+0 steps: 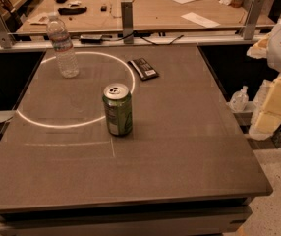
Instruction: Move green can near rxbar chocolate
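Observation:
The green can stands upright near the middle of the grey table, silver top with pull tab facing up. The rxbar chocolate, a flat black bar with a white label patch, lies behind the can and slightly to its right, about a can's height away. My gripper hangs at the right edge of the view, beyond the table's right side, far from both the can and the bar and holding nothing that I can see.
A clear plastic water bottle stands at the table's back left. A white circle is marked on the table. A small translucent object sits off the right edge. A wooden bench with papers stands behind.

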Robot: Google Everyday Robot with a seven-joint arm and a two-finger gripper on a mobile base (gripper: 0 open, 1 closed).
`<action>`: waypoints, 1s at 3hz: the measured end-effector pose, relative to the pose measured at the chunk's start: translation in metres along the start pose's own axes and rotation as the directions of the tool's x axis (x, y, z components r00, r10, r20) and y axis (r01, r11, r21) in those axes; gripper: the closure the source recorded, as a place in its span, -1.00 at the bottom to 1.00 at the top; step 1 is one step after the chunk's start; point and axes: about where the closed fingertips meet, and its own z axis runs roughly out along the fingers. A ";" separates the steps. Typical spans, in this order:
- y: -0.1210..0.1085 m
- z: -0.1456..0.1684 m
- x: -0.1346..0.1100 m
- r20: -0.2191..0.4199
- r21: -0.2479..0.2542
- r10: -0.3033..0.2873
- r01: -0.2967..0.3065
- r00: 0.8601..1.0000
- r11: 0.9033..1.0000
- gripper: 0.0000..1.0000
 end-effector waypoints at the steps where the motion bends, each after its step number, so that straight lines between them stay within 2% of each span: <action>1: 0.000 0.000 0.000 0.000 0.000 0.000 0.000 1.000 1.000 -1.00; 2: 0.000 -0.003 -0.002 0.048 0.011 0.007 -0.008 0.999 1.000 -1.00; 3: -0.001 0.004 0.010 0.172 -0.006 0.093 -0.094 0.981 0.996 -1.00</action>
